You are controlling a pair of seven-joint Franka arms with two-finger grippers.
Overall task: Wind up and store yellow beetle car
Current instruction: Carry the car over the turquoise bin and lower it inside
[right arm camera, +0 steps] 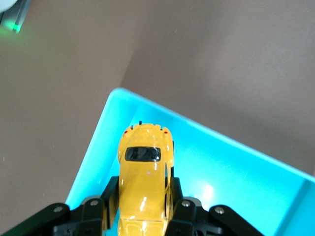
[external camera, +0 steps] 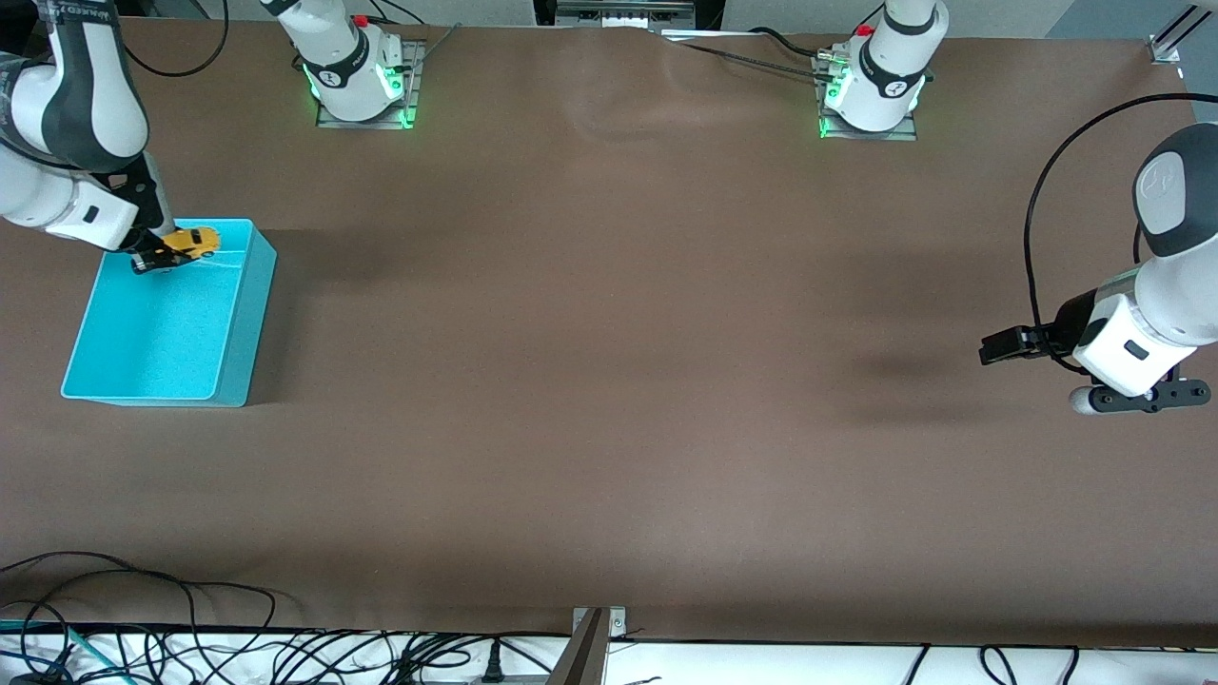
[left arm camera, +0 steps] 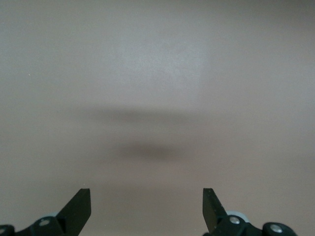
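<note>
The right arm leans out from its base toward its own end of the tabletop, elbow high and wrist bent down over the turquoise bin. Its right gripper hangs over the bin's corner that lies farthest from the front camera, fingers pinching the yellow beetle car by its flanks. The car is up in the air above the bin's open inside, roof up, one end poking out past the fingertips toward the bin's wall.

The left arm waits well away from the bin, at the left arm's end of the tabletop, forearm sloping down and wrist turned so the left gripper points almost straight down at the tabletop. Its fingers are spread wide with nothing between them, only bare brown tabletop under them.
</note>
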